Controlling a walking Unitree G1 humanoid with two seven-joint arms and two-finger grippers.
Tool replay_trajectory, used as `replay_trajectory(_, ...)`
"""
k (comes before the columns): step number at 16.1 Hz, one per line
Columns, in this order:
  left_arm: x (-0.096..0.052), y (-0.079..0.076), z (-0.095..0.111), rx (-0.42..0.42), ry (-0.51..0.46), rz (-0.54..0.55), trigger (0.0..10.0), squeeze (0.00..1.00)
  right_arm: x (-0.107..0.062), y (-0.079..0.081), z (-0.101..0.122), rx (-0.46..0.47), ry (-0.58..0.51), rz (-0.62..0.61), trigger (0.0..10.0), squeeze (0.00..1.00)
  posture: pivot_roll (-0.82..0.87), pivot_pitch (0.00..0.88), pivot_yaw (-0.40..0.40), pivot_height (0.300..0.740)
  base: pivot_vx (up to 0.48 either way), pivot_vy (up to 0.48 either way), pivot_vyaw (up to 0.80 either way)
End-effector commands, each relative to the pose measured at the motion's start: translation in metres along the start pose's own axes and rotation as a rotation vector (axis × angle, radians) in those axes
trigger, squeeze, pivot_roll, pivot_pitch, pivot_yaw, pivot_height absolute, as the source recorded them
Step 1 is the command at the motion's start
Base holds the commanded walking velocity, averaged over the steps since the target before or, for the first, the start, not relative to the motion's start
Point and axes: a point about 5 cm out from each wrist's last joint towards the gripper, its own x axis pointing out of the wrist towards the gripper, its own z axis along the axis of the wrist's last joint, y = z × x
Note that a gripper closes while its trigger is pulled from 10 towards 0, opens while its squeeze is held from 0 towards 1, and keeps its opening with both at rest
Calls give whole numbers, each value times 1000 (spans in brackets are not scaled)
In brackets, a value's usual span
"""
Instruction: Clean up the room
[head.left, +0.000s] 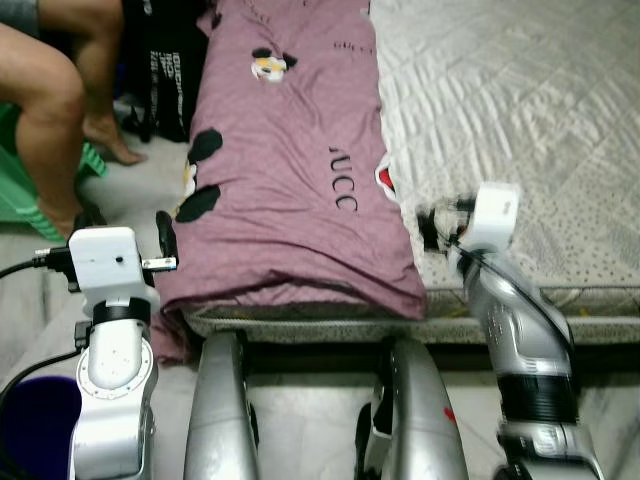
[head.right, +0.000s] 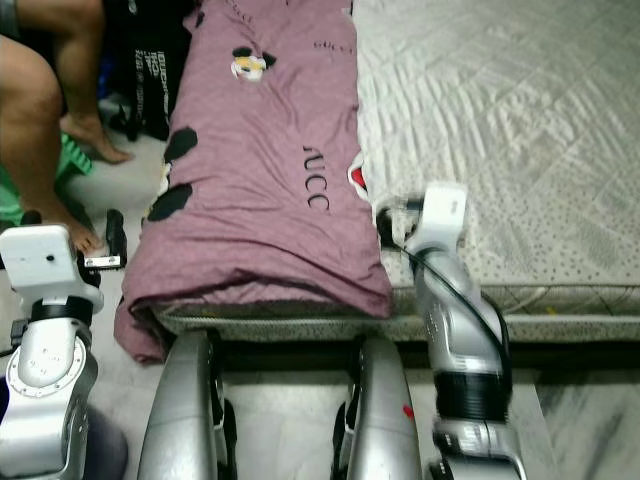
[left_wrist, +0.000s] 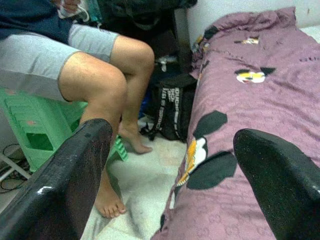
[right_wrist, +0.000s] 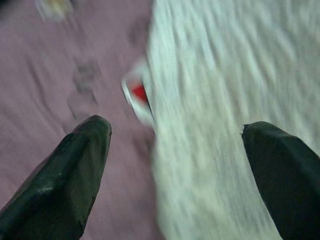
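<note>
You see one purple blanket on one bed, one green stool, one black bag, and one seated person.

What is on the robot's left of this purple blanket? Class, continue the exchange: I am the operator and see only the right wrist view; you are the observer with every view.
Observer: A person sits on a green stool beside the bed, bare feet on the floor.
Operator: Where is the left pincer?
Observer: The left pincer hangs open beside the left edge of the purple blanket, near the foot of the bed.
Operator: Is there anything on the floor there?
Observer: A black bag stands against the bed's side, just beyond the person's foot.
</note>
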Motion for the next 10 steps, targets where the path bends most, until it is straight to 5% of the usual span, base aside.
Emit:
replay_trajectory(1,2,2,-4,3,4,26,10000,0,2,16,10,1,-86,71,10000,0,21,42,21,554,0,0,0)
replay_trajectory(5,8,-1,-13,-11,9,31,10000,0,6,51,12,21,-188,167,10000,0,-25,0,43,554,0,0,0)
replay_trajectory(10,24,-8,-17,-26,-18,17,10000,0,12,69,18,84,-268,216,10000,0,-54,0,44,583,0,0,0)
